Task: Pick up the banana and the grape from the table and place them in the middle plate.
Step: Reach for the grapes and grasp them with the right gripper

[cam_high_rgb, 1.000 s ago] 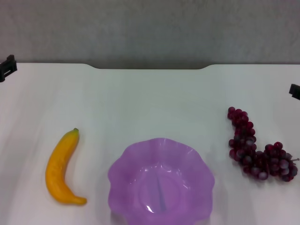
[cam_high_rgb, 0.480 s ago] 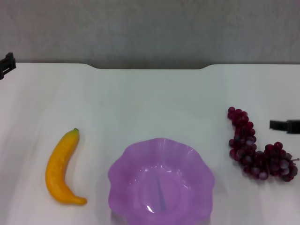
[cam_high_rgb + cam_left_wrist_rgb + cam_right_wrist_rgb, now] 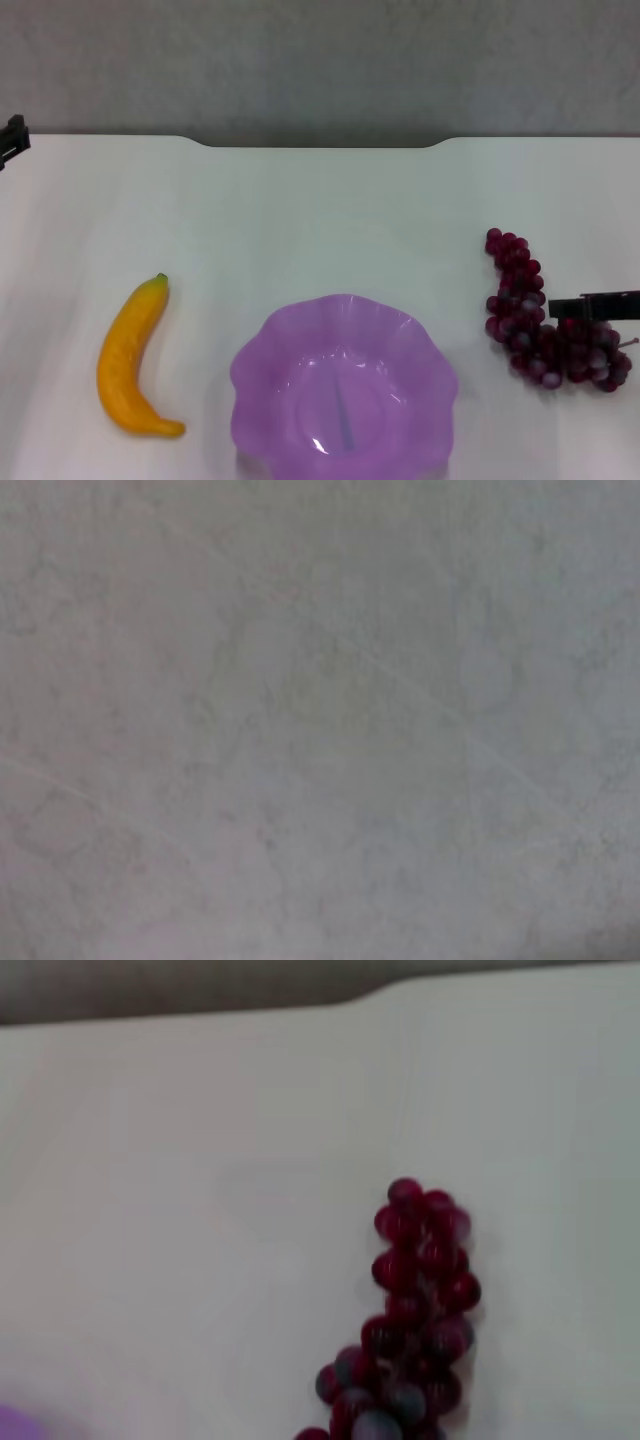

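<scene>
The orange-yellow banana (image 3: 130, 358) lies on the white table (image 3: 320, 215) at the front left. The purple scalloped middle plate (image 3: 343, 388) sits at front centre with nothing in it. A bunch of dark red grape (image 3: 545, 320) lies at the front right and shows again in the right wrist view as the grape (image 3: 410, 1310). A black part of my right gripper (image 3: 592, 306) reaches in from the right edge, over the wide end of the bunch. Only a black tip of my left gripper (image 3: 12, 138) shows at the far left edge, far from the banana.
The table's far edge has a shallow notch (image 3: 320, 145) against a grey wall. The left wrist view shows only a grey mottled surface.
My right gripper has come in from the right edge, down and leftward, until it is over the grape bunch. The left gripper tip has barely shifted. Banana, plate and grapes lie where they were.
</scene>
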`<state>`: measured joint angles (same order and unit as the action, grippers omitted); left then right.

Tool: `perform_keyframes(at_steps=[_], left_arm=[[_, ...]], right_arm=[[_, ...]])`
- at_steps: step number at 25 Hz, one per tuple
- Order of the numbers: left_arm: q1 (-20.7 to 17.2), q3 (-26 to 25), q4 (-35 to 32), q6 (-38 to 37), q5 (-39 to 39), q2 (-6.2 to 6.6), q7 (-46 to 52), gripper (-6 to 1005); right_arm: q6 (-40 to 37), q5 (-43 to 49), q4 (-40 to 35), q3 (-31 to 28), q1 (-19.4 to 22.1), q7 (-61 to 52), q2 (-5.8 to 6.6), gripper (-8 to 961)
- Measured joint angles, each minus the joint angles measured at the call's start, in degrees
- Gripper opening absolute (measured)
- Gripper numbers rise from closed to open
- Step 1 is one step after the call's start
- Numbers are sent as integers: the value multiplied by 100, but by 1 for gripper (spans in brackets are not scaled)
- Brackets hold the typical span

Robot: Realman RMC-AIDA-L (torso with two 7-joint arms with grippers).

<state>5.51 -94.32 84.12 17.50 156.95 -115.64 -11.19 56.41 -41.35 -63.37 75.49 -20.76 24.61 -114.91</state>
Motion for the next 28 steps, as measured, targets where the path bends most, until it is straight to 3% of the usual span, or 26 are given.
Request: perform_keyframes(at_steps=[15, 26, 28], left_arm=[[43, -17, -44, -1, -30, 22, -6, 879], [55, -17, -45, -1, -16, 0, -6, 880], [55, -17, -45, -1, -16, -1, -6, 880]], right_arm=[[114, 343, 299, -1, -204, -68, -19, 608], [-145, 358, 388, -15, -188, -25, -12, 542], [-173, 358, 469, -14, -211, -13, -2, 370]])
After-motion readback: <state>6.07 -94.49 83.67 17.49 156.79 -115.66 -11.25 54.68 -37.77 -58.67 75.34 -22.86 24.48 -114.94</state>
